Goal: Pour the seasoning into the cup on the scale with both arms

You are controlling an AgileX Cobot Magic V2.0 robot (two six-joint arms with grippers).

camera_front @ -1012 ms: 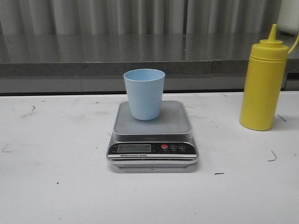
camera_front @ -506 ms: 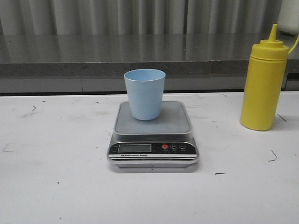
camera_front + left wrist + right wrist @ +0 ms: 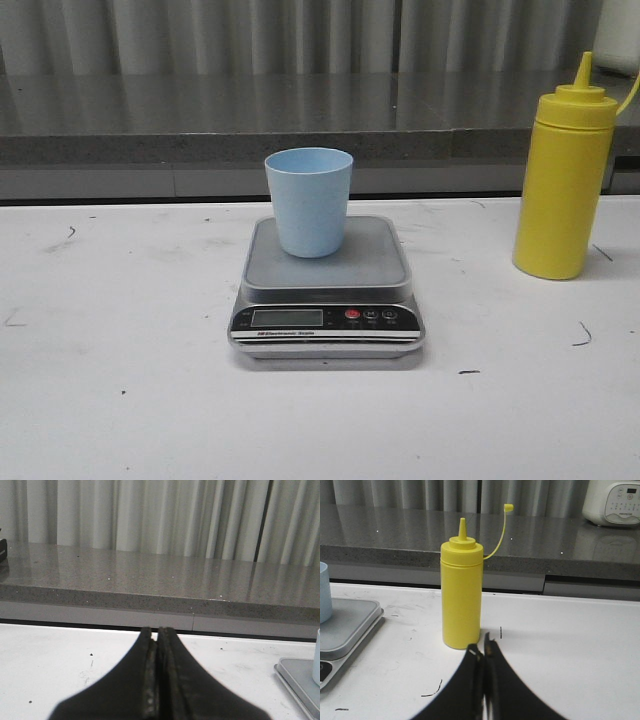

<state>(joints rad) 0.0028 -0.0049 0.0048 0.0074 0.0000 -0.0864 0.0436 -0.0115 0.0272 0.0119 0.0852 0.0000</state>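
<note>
The light blue cup (image 3: 309,201) stands upright on the steel platform of the silver-grey scale (image 3: 327,290) at the table's middle. The yellow seasoning bottle (image 3: 565,180) stands upright on the table to the right of the scale, its nozzle open with the cap hanging on a tether. In the right wrist view the bottle (image 3: 462,600) stands just beyond my right gripper (image 3: 482,645), which is shut and empty. My left gripper (image 3: 156,631) is shut and empty over bare table, with the scale's edge (image 3: 299,680) and the cup's side (image 3: 317,657) off to one side. Neither arm shows in the front view.
A grey stone ledge (image 3: 300,120) with curtains behind runs along the back of the white table (image 3: 120,400). A white appliance (image 3: 615,502) stands on the ledge behind the bottle.
</note>
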